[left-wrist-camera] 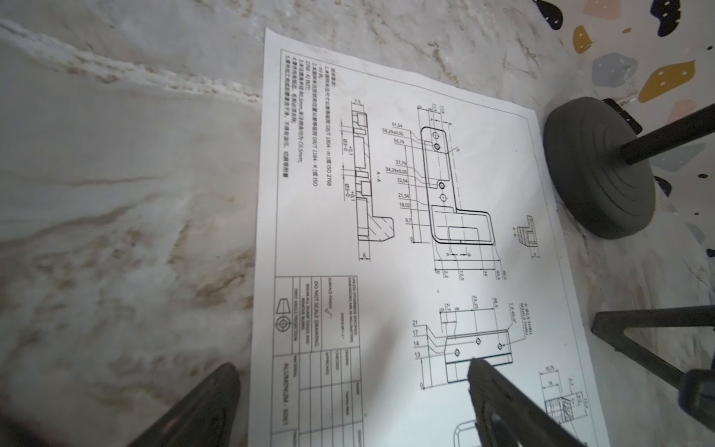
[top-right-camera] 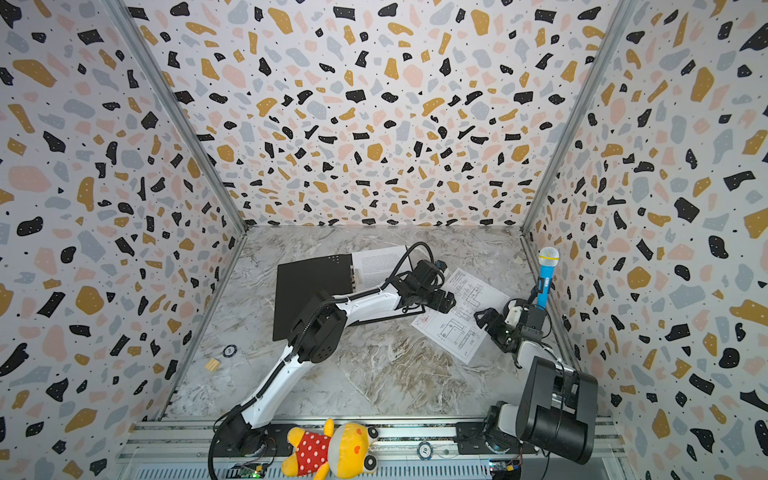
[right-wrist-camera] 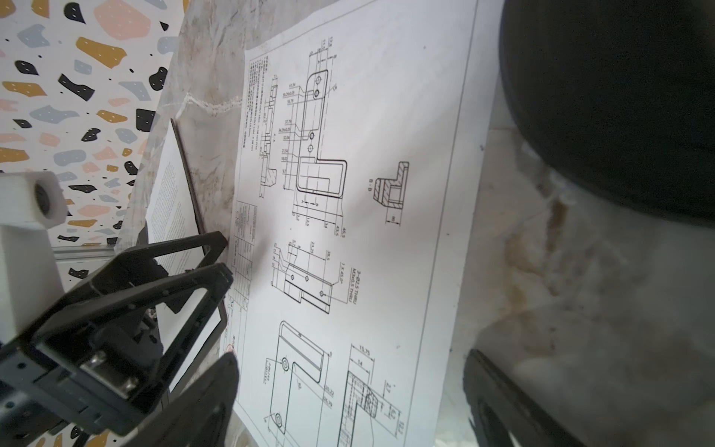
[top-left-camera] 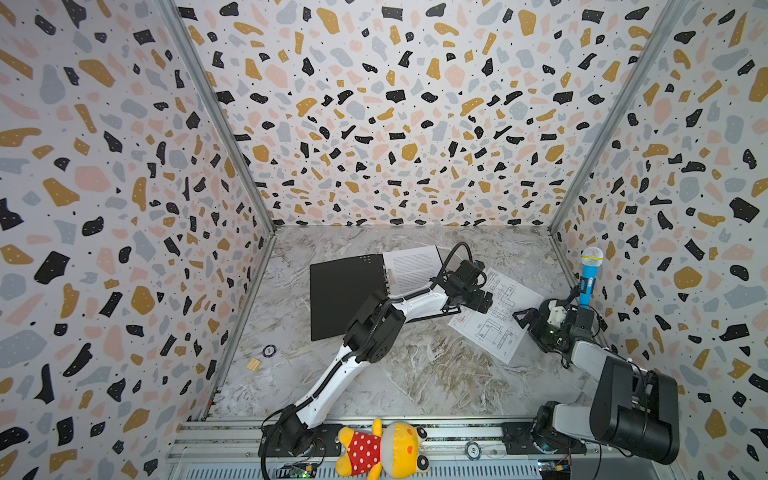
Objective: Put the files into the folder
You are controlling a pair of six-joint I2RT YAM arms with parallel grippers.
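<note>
The folder (top-left-camera: 345, 299) (top-right-camera: 309, 293) lies open on the marble table, black inside up. The text sheet (top-left-camera: 411, 266) (top-right-camera: 378, 264) rests on its right half. The drawing sheet (top-left-camera: 496, 320) (top-right-camera: 459, 322) lies flat on the table to the right of the folder. My left gripper (top-left-camera: 482, 300) (left-wrist-camera: 352, 367) is open and low over that sheet's folder-side edge, one finger (left-wrist-camera: 209, 406) over bare table and the other over the paper. My right gripper (top-left-camera: 524, 318) (right-wrist-camera: 350, 356) is open at the sheet's (right-wrist-camera: 367, 213) opposite edge. Neither holds anything.
A blue microphone (top-left-camera: 589, 274) stands on a black round base (left-wrist-camera: 596, 166) by the right wall, close to the drawing sheet. A poker chip (top-left-camera: 269, 351) and a wooden block (top-left-camera: 252, 365) lie near the left wall. A plush toy (top-left-camera: 382, 451) lies on the front rail.
</note>
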